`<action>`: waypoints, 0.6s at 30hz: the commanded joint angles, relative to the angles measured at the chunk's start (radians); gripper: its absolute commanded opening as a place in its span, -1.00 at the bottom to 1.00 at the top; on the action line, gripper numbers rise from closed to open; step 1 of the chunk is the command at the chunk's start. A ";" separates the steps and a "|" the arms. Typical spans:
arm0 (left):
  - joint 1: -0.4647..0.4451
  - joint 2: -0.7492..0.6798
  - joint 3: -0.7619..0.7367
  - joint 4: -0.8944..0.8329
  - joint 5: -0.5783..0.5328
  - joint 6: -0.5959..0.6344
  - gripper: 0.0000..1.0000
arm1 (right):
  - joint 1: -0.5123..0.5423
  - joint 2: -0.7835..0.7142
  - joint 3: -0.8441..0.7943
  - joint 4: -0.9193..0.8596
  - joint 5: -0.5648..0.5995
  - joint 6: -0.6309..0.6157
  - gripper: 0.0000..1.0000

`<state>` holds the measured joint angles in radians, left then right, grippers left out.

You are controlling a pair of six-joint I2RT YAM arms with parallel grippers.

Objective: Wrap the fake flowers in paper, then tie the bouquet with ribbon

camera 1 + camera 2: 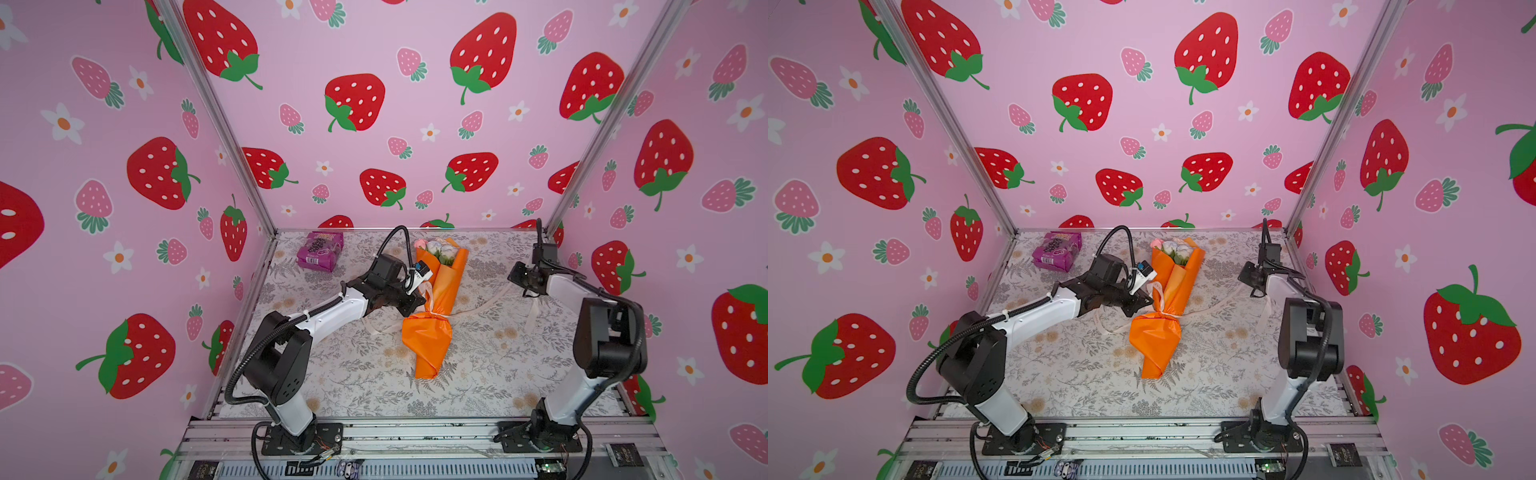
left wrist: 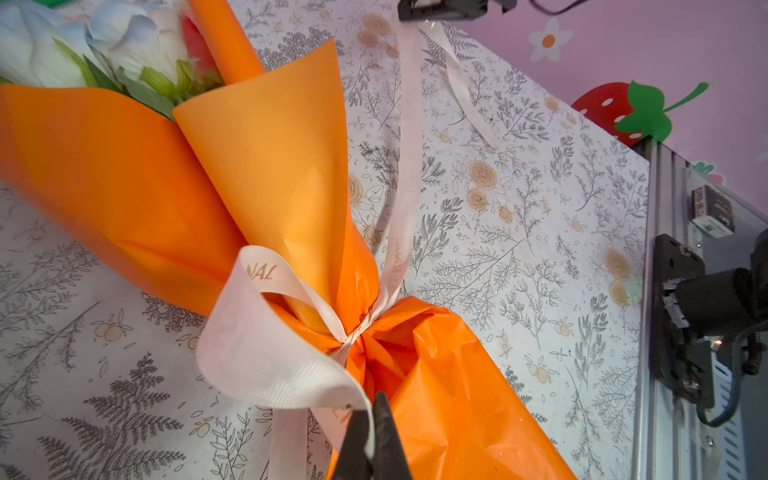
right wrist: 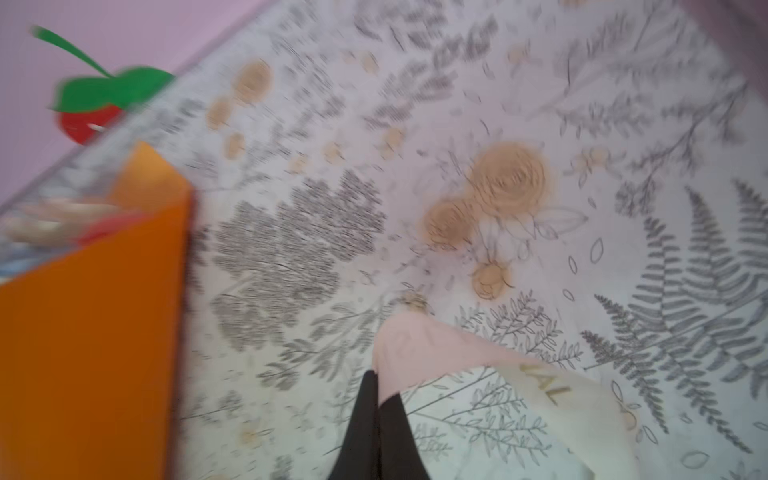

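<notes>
Around the bouquet (image 1: 432, 332), ribbon (image 2: 262, 353), in left tool (image 2: 375, 415) and right tool (image 3: 379, 399).

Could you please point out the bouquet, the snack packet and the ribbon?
bouquet of fake flowers (image 1: 426, 340): in a top view, orange wrapping below the tie.
purple snack packet (image 1: 320, 251): in a top view, its front face.
cream ribbon (image 2: 257, 353): left wrist view, loop beside the knot.

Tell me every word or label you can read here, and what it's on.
"NAL" on the cream ribbon tied round the bouquet.
"AL", blurred, elsewhere on that ribbon.
Purple snack packet: print and barcode too small to read.
Black tags at the front: too small.
</notes>
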<state>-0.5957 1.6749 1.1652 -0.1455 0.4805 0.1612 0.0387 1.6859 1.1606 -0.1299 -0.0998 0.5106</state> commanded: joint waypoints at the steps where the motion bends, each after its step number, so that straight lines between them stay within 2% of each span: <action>1: -0.014 -0.048 -0.043 0.108 -0.023 0.027 -0.98 | 0.108 -0.123 0.116 0.039 -0.126 -0.013 -0.98; 5: -0.029 -0.096 -0.118 0.177 -0.034 0.038 -0.97 | 0.312 -0.121 0.259 -0.014 -0.142 -0.068 -0.98; 10: -0.035 -0.150 -0.184 0.232 -0.042 0.049 -0.94 | 0.483 -0.033 0.377 -0.059 -0.147 -0.108 -0.93; 18: -0.056 -0.190 -0.231 0.258 -0.047 0.099 -0.91 | 0.569 0.213 0.623 -0.289 -0.291 -0.235 -0.88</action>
<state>-0.6384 1.5036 0.9508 0.0746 0.4435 0.2134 0.5926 1.8511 1.7107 -0.2752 -0.3214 0.3561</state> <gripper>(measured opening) 0.047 0.063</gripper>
